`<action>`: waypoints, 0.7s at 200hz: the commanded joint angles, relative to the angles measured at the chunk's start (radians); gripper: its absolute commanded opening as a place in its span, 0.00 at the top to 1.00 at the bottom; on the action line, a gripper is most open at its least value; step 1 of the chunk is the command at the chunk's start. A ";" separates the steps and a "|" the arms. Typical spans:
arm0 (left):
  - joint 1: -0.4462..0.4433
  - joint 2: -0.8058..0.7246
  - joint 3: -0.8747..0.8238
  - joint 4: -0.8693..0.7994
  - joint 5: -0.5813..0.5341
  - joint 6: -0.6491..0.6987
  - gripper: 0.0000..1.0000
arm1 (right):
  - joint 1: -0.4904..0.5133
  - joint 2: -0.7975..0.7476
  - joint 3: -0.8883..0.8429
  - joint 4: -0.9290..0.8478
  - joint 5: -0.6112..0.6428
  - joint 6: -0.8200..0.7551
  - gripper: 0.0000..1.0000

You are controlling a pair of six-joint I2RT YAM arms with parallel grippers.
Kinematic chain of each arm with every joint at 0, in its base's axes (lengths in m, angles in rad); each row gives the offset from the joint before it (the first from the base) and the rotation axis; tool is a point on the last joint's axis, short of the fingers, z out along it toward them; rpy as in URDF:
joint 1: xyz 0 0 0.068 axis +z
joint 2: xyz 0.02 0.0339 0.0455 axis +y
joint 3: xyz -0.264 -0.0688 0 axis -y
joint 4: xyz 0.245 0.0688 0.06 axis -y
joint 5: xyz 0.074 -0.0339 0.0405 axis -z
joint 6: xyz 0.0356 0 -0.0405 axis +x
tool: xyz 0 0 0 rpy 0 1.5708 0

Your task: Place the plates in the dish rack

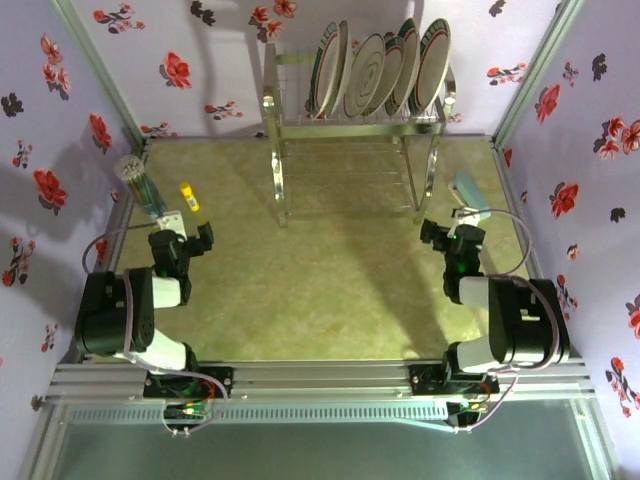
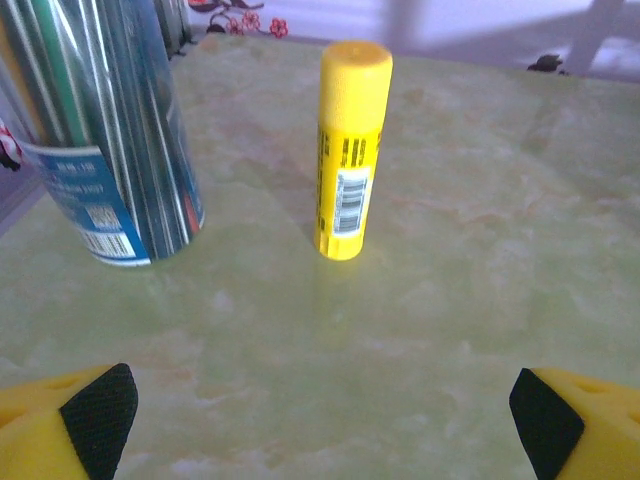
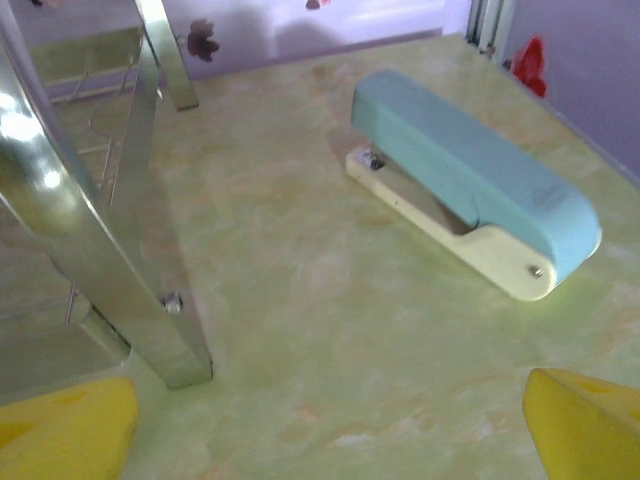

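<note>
In the top external view, the plates (image 1: pixel 372 72) are seen standing on edge, side by side, in the slotted top of the dish rack (image 1: pixel 355 150). No plate is seen on the table (image 1: pixel 330 300) in front of the rack, so the loading is judged complete or very nearly so. The left gripper (image 1: pixel 186 236) is placed in front of the rack and well off to its left, and the right gripper (image 1: pixel 450 236) in front of it and near its right front leg; both are spread wide with nothing between the fingers. In the left wrist view, the black pads (image 2: pixel 98 415) are seen wide apart over bare table, with a yellow glue stick (image 2: pixel 352 150) and a clear tube of pens ahead of them, on the rack's left. In the right wrist view, the yellow fingers (image 3: pixel 585 425) are likewise released, with a leg of the rack just ahead on the left and a blue stapler (image 3: pixel 470 200) beyond it on the right. The plates are judged stiff, glazed and slippery, fairly heavy and breakable; a hold would best be taken across the top of the rim, clear of the wires.
</note>
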 commanded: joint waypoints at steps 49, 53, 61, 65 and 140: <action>-0.020 0.014 0.037 0.008 -0.002 0.033 0.00 | 0.005 0.114 0.006 0.174 -0.014 -0.023 0.01; -0.021 0.015 0.044 -0.004 -0.001 0.037 0.00 | 0.004 0.119 0.008 0.178 -0.025 -0.027 0.01; -0.029 0.016 0.055 -0.024 -0.002 0.047 0.00 | 0.004 0.118 0.014 0.160 -0.040 -0.030 0.01; -0.034 0.017 0.058 -0.027 -0.006 0.052 0.00 | 0.005 0.115 0.018 0.147 -0.041 -0.029 0.01; -0.078 0.014 0.040 -0.002 0.015 0.133 0.00 | 0.002 0.116 0.036 0.114 -0.108 -0.054 0.01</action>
